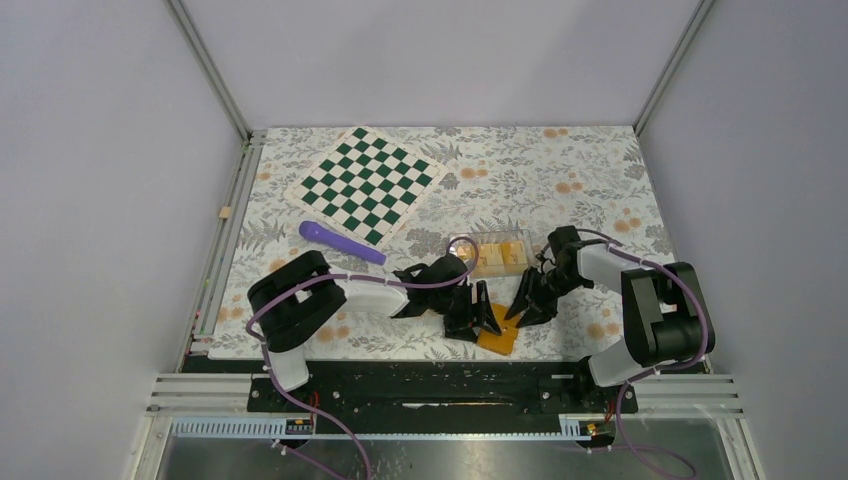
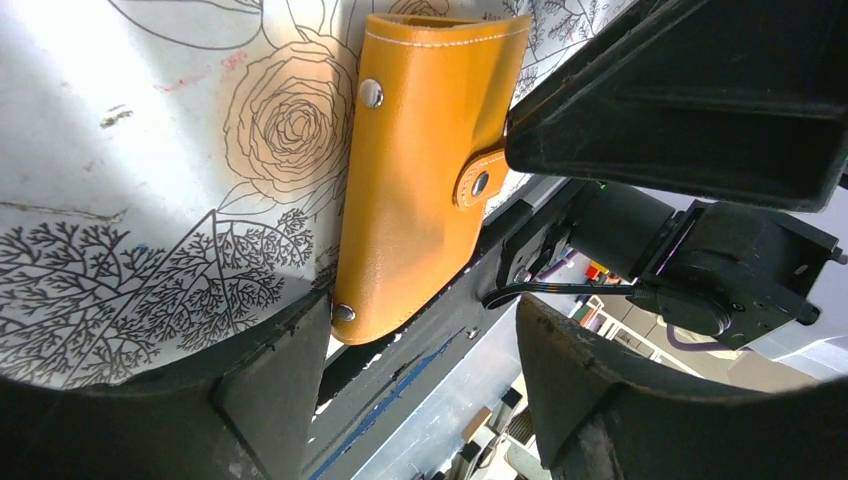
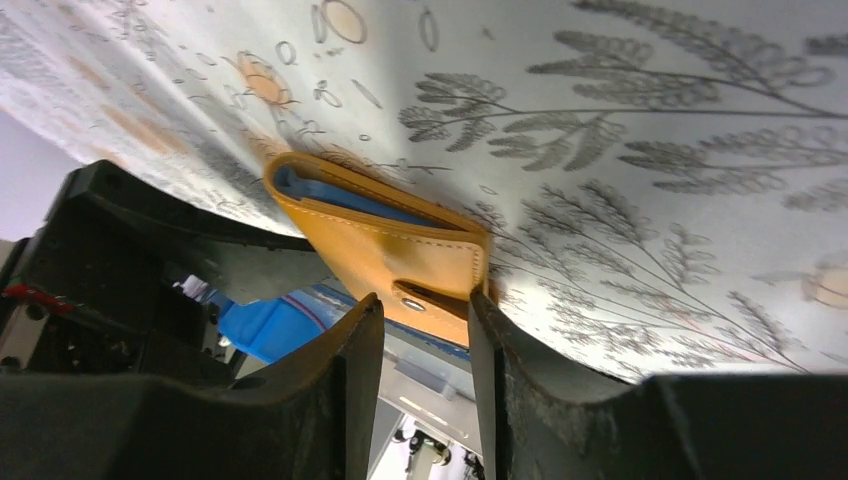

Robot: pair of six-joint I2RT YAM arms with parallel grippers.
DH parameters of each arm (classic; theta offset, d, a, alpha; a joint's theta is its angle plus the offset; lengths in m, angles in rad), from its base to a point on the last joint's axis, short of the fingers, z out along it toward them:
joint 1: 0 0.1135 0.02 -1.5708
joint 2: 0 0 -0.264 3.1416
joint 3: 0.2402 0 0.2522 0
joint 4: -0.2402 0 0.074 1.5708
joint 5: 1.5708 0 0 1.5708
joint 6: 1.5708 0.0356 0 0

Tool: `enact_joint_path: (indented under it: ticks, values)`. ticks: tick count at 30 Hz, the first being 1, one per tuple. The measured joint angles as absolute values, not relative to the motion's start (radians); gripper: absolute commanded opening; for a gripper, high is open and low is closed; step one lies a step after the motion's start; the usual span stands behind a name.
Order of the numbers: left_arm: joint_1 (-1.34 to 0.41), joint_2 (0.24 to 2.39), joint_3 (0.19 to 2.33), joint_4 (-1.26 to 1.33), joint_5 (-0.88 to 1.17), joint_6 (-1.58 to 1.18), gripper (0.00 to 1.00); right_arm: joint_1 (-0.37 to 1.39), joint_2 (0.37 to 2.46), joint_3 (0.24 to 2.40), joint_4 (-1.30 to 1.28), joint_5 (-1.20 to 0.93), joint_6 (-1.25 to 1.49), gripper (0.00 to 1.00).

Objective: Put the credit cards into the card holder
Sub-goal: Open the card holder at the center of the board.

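Orange leather-look card holder [image 2: 420, 170], folded shut, with its strap tab [image 2: 480, 183] snapped across its face. It lies flat on the floral table cover [image 1: 560, 170] at the very near edge, one end just short of the black rail [image 1: 430, 385] below. Left pincer [image 2: 425, 345]: jaws stand wide with nothing between them. The holder sits just beyond the fingertips, its near corner just beside one finger, contact not certain. Right pincer [image 3: 425, 305]: jaws narrow, one fingertip on either side of the strap tab at the holder's edge; whether they pinch it or merely flank it cannot be told. No card seen in either pincer. Hazards, as judged: (1) the holder nudged or dragged over the edge, since it already sits at the drop; (2) a pull on the tab lifting the whole holder rather than popping the snap, unless the left pincer pins the body; (3) the two pincers, close together over one small item, fouling each other; (4) the tab slipping from a shallow hold.
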State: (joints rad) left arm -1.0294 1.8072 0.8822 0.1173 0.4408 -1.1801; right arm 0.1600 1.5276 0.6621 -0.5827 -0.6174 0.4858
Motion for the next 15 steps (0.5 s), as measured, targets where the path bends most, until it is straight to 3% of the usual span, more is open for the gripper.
enact_joint_path:
  ticks: [7,15]
  values:
    - [-1.029,1.808,0.899,0.074,0.422,-1.183,0.67,0.168,1.442,0.674,-0.667,-0.469,0.471,0.54]
    - [-1.029,1.809,0.921,0.022,0.402,-1.177,0.62,0.168,1.481,0.669,-0.672,-0.436,0.468,0.54]
